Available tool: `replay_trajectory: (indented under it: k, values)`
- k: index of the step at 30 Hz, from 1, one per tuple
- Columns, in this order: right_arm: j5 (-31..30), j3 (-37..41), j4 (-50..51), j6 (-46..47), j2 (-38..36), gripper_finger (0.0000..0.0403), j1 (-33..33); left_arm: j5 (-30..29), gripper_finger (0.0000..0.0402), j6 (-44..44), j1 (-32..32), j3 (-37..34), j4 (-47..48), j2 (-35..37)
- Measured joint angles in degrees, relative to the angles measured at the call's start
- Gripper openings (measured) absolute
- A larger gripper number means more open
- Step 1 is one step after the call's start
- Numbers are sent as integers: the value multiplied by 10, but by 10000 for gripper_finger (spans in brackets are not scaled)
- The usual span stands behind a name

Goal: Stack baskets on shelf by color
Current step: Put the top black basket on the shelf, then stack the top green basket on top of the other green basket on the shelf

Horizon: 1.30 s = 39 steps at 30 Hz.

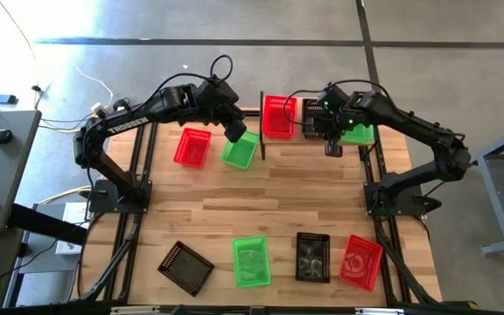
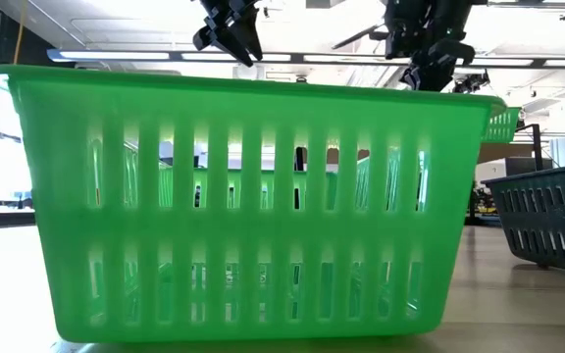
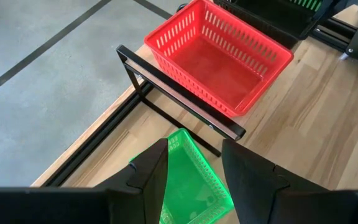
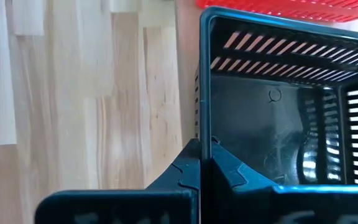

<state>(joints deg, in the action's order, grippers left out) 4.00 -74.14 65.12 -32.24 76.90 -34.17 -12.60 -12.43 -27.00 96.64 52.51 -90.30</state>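
Observation:
My left gripper (image 1: 237, 133) hangs open over a green basket (image 1: 239, 150) that stands on the tabletop beside a red basket (image 1: 192, 147). In the left wrist view its fingers are above one end of that green basket (image 3: 191, 180). My right gripper (image 1: 332, 145) is shut on a black basket (image 1: 313, 116) on the shelf (image 1: 262, 122). That black basket stands between a red basket (image 1: 278, 116) and a green basket (image 1: 358, 134). My left gripper is well above the green basket, with nothing between its spread fingers (image 3: 151, 177). My right gripper (image 4: 201, 163) pinches the rim of one black basket wall (image 4: 202, 134), one finger inside and one outside, coming from above. Lifted or resting on the shelf, I cannot tell.
Along the near edge of the table lie a black basket (image 1: 185, 265), a green basket (image 1: 252, 261), another black one (image 1: 312, 256) and a red one (image 1: 360, 261). In the low view the near green basket (image 2: 243, 206) fills the frame. Bare planks (image 1: 261, 197) lie mid-table.

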Motion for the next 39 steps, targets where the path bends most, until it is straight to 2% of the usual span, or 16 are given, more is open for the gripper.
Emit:
replay_trajectory:
  k: [6, 12, 19, 27, 31, 39]
  values:
    - [1, 0, 0, -17, 0, 6, 0, 0, 141, 0, 0, 0, 0, 0]
    - [-30, 0, -1, -13, 0, 49, 0, 0, 141, 0, 0, 0, 0, 0]
    - [-34, 0, 1, -11, -4, 85, 2, 0, 141, 0, 0, 0, 1, 0]
    - [-50, -1, 5, 39, -33, 90, 26, 2, 141, 6, -3, 0, 18, 1]
    - [-74, -26, 16, 82, -43, 90, 42, 4, 141, 5, -9, -1, 47, 16]
    - [-72, -80, 10, 174, -45, 90, 98, 4, 141, 21, -20, 0, 135, 53]
